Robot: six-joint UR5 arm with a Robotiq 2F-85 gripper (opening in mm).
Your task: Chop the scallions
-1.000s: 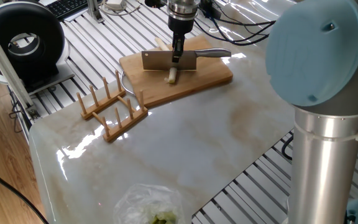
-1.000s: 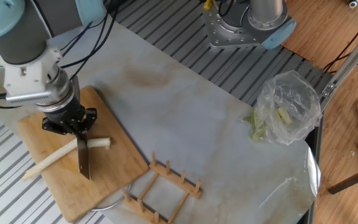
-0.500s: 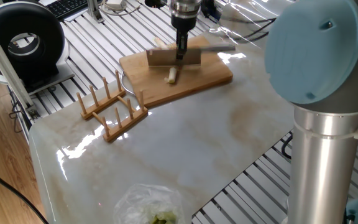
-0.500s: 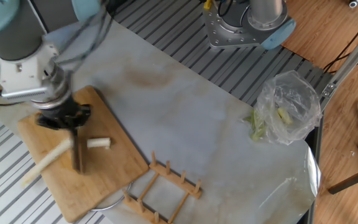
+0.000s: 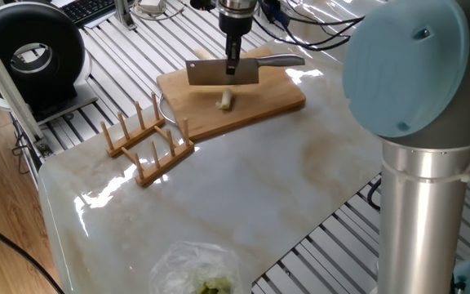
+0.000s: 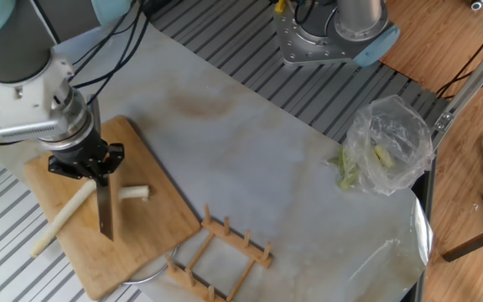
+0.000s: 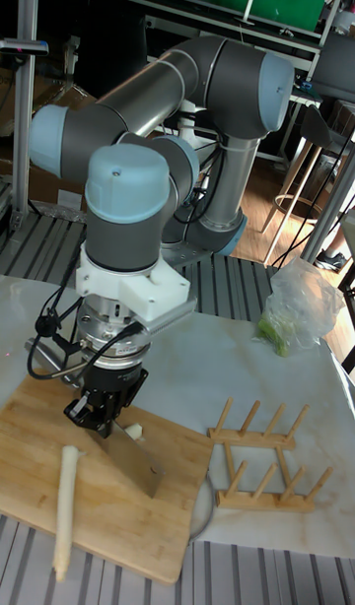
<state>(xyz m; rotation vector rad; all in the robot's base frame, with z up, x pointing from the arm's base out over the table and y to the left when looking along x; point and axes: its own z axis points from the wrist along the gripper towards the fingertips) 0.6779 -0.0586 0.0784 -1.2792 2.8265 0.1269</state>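
Gripping the cleaver (image 6: 105,210) tight in my gripper (image 6: 99,172) above the cutting board (image 6: 153,239), I judge one stub (image 6: 133,193) cut; the long scallions (image 6: 59,218) stalk jutting over the board's edge remains to chop.

Marble table (image 5: 243,188): cutting board (image 5: 276,98), wooden rack (image 5: 149,140), plastic bag (image 6: 388,143), possibly greens inside.

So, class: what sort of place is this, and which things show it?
Probably a robotics lab set up as a kitchen: a robot arm holds a cleaver over a cutting board, on an aluminium-slat bench.
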